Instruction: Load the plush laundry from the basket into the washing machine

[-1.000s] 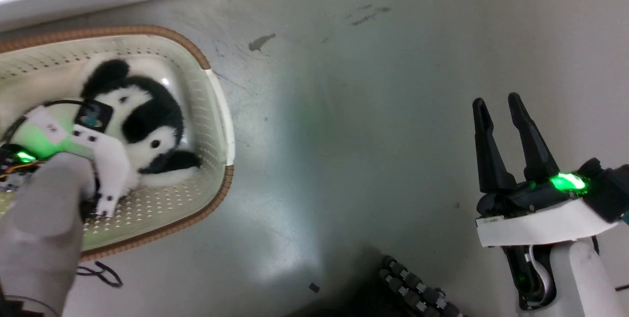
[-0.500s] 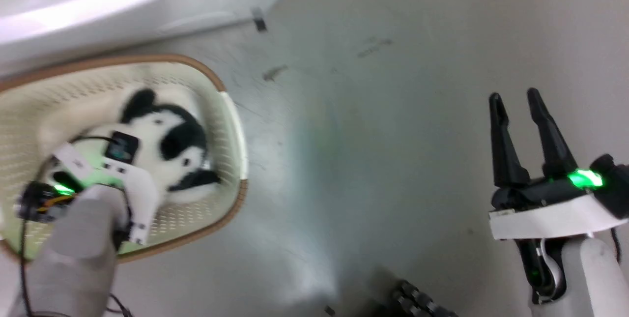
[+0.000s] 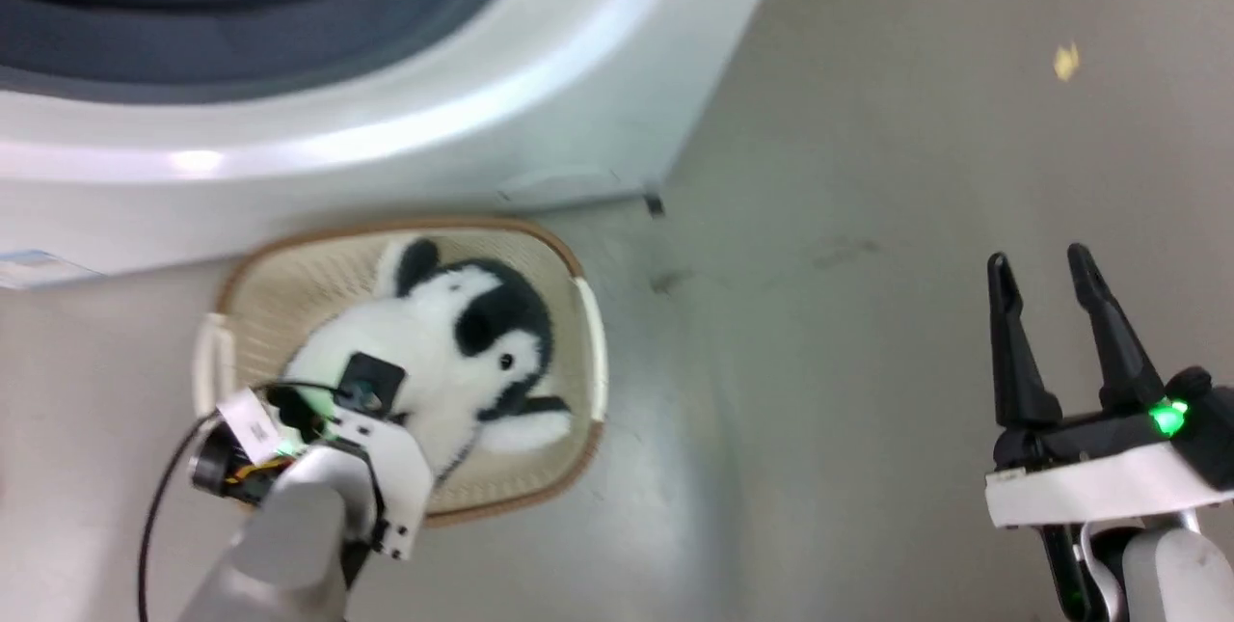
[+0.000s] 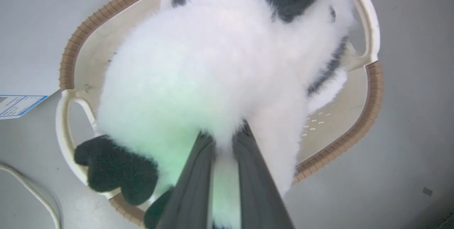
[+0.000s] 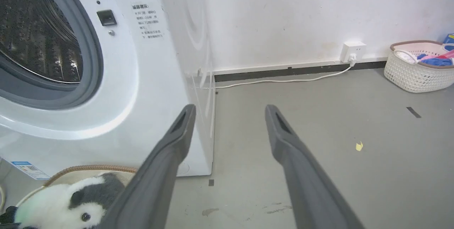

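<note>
Plush laundry [image 3: 453, 352] lengthwise over basket [image 3: 590, 342], head toward washing machine [image 3: 434, 121], left tool [image 4: 223, 133] pinching it, right tool [image 3: 1038, 257] spread

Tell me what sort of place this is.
Likely a laundry room: a front-loading washing machine with its port open, a basket with plush laundry, and a second basket, filled, by a wall socket.

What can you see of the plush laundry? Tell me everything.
The plush laundry is a fluffy stuffed animal: white fur, black patches, a black ear, small dark eyes, black limbs. It fills most of the basket, head end nearer the washing machine. The left pincer is shut on a pinch of its white fur near the black limbs. Whether it rests on the basket floor cannot be told.
</note>
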Controlling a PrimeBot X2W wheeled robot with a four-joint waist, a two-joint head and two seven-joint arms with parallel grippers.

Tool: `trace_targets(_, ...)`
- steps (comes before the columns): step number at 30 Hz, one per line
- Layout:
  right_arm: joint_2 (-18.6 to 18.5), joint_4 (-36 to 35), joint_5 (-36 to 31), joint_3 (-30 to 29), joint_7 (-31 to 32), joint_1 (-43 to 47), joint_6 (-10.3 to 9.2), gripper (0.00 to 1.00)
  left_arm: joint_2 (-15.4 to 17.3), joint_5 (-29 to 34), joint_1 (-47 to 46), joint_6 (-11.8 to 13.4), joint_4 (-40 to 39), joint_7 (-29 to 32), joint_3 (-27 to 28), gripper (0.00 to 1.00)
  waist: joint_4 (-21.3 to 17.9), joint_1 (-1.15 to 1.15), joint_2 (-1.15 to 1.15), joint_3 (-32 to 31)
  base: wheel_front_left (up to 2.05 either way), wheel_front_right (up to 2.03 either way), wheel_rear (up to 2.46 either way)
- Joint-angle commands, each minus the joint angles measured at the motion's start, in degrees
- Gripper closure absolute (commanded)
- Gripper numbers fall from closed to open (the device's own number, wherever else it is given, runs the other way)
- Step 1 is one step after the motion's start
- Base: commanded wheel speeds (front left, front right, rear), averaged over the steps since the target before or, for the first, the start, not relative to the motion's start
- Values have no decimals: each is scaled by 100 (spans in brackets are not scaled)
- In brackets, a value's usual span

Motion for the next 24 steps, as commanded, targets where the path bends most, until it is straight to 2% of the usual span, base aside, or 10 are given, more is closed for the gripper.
trace_targets(1, -5, -42, -64, -35, -24, 131, -5, 0, -69, 0, 123, -11, -36, -250, -71, 100, 454, 0, 0, -589, 0, 0, 0)
trace_targets(7, -5, -23, -177, -120, -24, 372, -5, 0, -225, -59, 363, 42, -200, -725, -108, 100, 689, 0, 0, -1087, 0, 0, 0)
trace_targets(11, -5, -27, -208, -199, -24, 508, -5, 0, -245, -164, 534, 138, -635, -833, -16, 100, 783, 0, 0, -1288, 0, 0, 0)
trace_targets(18, -5, -100, -278, -200, -24, 564, -5, 0, -51, -207, 923, 453, -2753, -847, 326, 100, 828, 0, 0, -1316, 0, 0, 0)
trace_targets(24, -5, -138, -235, -135, -24, 519, -5, 0, 208, -158, 968, 710, -4265, -848, 680, 100, 701, 0, 0, -1103, 0, 0, 0)
